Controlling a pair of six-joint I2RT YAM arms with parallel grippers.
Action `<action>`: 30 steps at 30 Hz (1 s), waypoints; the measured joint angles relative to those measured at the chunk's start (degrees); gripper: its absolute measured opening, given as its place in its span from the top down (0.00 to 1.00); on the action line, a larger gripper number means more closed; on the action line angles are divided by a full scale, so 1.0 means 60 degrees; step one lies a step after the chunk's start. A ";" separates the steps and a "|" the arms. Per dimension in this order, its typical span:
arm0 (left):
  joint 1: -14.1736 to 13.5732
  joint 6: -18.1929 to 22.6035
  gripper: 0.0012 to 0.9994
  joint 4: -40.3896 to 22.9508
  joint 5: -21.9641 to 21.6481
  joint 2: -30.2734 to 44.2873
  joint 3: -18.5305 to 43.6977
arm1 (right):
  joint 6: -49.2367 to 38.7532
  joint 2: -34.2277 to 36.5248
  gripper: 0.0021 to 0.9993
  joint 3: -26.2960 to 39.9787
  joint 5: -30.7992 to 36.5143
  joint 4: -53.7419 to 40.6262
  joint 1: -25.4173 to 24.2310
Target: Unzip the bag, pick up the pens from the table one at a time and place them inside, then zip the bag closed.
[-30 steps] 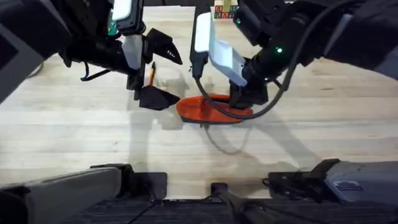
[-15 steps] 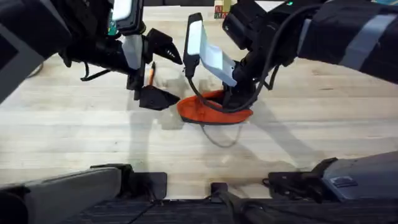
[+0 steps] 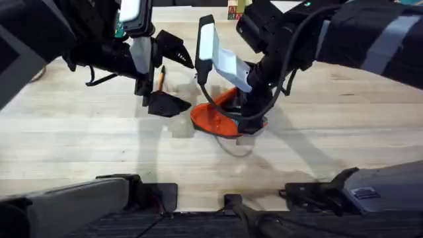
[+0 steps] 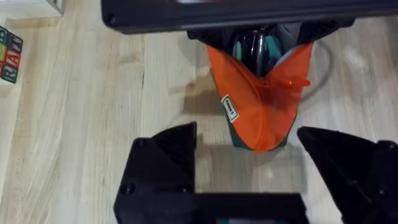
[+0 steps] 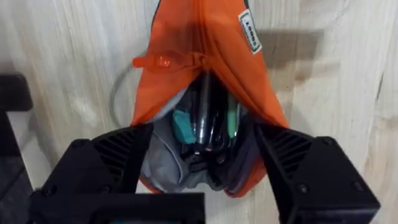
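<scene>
The orange bag (image 3: 215, 119) lies mid-table, its right end spread wide open. My right gripper (image 3: 250, 118) is open at that end. In the right wrist view its fingers (image 5: 115, 155) press both sides of the bag's gaping mouth (image 5: 205, 37), where several pens (image 5: 205, 118) lie inside; the zipper pull (image 5: 158, 61) sits partway along. My left gripper (image 3: 165, 76) hangs open just left of the bag (image 4: 261, 99), holding nothing. An orange pen (image 3: 159, 79) with a black tip lies on the table (image 3: 79, 139), seen between the left fingers.
Coloured letter blocks (image 3: 238, 10) stand at the table's far edge, also visible as blocks (image 4: 9, 53) in the left wrist view. A thin grey cord loop (image 3: 234, 147) trails from the bag toward me. Bare wood stretches in front of the bag.
The right gripper has opened, and the bag's mouth is now spread wider. The left arm and the pen on the table have not moved.
</scene>
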 joint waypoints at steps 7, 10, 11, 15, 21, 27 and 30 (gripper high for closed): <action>0.0000 0.0000 0.01 0.0025 0.0000 0.0000 0.0000 | 0.0000 0.0000 0.00 0.0000 0.0000 0.0002 0.0000; 0.0000 0.0000 0.01 0.0025 0.0000 0.0000 0.0000 | 0.0000 0.0000 0.00 0.0000 0.0000 -0.0002 0.0000; 0.0000 0.0000 0.01 0.0025 0.0000 0.0000 0.0000 | 0.0000 0.0000 0.00 0.0000 0.0000 -0.0001 0.0000; 0.0000 0.0000 0.01 0.0025 0.0000 0.0000 0.0000 | 0.0000 0.0000 0.00 0.0000 0.0000 -0.0001 0.0000; 0.0000 0.0000 0.01 0.0025 0.0000 0.0000 0.0000 | 0.0000 -0.0020 0.00 0.0000 0.0002 0.0002 0.0000; 0.0000 -0.0002 0.01 0.0025 0.0000 0.0000 0.0000 | 0.0361 -0.1249 0.00 0.0000 0.0000 0.0022 0.0000; 0.0000 0.0000 0.01 0.0025 0.0000 0.0000 0.0000 | 0.0855 -0.2109 0.00 0.0000 0.0008 0.0009 0.0000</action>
